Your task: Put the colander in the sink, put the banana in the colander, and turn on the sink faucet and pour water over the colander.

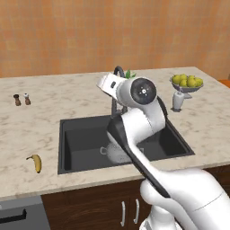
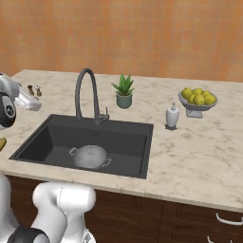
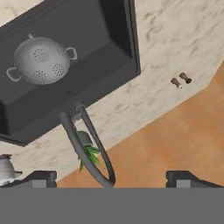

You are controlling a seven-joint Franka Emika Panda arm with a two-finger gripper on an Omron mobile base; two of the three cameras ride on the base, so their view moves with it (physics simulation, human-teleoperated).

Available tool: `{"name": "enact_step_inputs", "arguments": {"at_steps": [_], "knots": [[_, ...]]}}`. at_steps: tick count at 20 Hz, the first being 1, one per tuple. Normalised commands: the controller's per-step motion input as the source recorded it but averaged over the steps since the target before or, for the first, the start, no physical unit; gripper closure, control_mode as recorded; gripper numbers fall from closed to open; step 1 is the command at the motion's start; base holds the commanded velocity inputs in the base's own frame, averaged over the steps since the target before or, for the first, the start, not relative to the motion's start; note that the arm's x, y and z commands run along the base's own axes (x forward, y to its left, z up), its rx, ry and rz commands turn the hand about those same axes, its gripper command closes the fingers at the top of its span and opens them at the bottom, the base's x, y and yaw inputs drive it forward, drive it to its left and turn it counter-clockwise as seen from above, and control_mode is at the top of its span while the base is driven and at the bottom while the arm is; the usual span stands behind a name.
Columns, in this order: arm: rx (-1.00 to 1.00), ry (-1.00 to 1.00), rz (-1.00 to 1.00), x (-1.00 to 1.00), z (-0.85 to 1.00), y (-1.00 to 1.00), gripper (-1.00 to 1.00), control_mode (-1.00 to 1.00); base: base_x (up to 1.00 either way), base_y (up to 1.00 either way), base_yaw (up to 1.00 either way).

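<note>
Black sink (image 2: pixel 137 142) sits mid-frame in the right base view, with the colander (image 2: pixel 90 156) upright on its floor, lower left of centre. Behind the sink's rear rim the faucet (image 2: pixel 87 92) arches. In the left base view the banana (image 1: pixel 35 162) lies on the counter (image 1: pixel 40 121) at lower left, well apart from the sink. At the hand view's bottom, the gripper (image 3: pixel 110 178) hangs with jaws wide apart, holding nothing.

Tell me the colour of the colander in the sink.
Silver-grey metal, perforated all over. The colander shows best in the hand view, sitting in the black sink.
</note>
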Motion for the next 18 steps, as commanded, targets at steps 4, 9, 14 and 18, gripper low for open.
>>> {"name": "enact_step_inputs", "arguments": {"at_steps": [4,9,14,18], "knots": [[0.3,0.1,-0.31,0.01,0.16,0.96,-1.0,-1.0,0.0,0.0,0.0],[0.59,0.22,-0.26,0.07,0.0,0.52,-1.0,-1.0,0.0,0.0,0.0],[0.81,0.11,-0.1,0.0,-0.23,0.02,-1.0,-1.0,0.0,0.0,0.0],[0.75,0.0,-0.11,0.0,-0.85,0.0,-1.0,-1.0,0.0,0.0,0.0]]}}
